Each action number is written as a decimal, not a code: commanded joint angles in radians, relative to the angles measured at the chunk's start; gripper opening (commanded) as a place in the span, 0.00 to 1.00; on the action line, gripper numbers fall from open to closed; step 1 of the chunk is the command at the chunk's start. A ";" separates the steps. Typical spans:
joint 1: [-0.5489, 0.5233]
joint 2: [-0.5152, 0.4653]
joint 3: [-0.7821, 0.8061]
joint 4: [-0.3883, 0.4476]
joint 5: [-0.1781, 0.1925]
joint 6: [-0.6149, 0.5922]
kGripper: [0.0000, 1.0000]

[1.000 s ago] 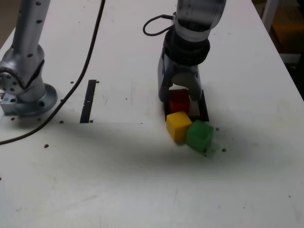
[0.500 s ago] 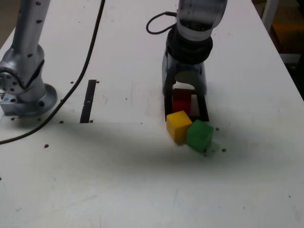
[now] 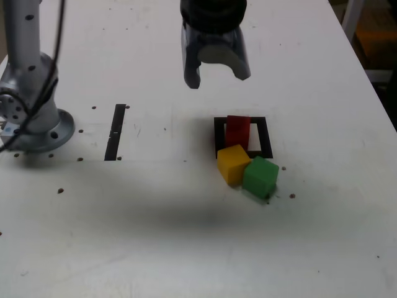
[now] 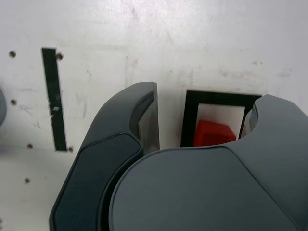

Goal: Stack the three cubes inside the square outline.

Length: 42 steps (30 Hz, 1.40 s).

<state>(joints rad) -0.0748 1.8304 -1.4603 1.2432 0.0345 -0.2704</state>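
While the end effector hangs spread and empty above the bench, the red cube sits inside the square outline, yellow cube and green cube touching just outside.

Counter: white, matt, scuffed. Red cube, yellow cube, green cube: smooth, solid-colour, slight sheen. Gripper jaws: dark grey smooth plastic, satin. Arm base: brushed silver metal. Square outline: flat matt black.

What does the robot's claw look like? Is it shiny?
The gripper has two thick, rounded, dark grey jaws, smooth and slightly glossy, curving like a crab's claw. A black ribbed collar sits above it. The arm's base is silver metal with small bolt holes and a black cable.
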 commanded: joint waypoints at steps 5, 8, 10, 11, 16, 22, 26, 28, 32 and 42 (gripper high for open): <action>-0.073 0.002 -0.019 -0.001 -0.045 -0.041 0.73; -0.100 0.023 -0.021 -0.009 -0.066 -0.056 0.73; -0.117 0.044 -0.022 -0.015 -0.085 -0.063 0.73; -0.127 0.058 -0.024 -0.019 -0.096 -0.067 0.73; -0.156 0.097 -0.033 -0.028 -0.126 -0.081 0.73; -0.174 0.120 -0.034 -0.037 -0.143 -0.095 0.73; -0.182 0.139 -0.028 -0.044 -0.156 -0.099 0.73; -0.184 0.150 -0.028 -0.047 -0.161 -0.100 0.73; -0.184 0.178 -0.032 -0.052 -0.173 -0.101 0.73; -0.184 0.233 -0.047 -0.066 -0.198 -0.102 0.73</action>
<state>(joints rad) -0.2577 2.0623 -1.5037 1.1786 -0.1618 -0.3718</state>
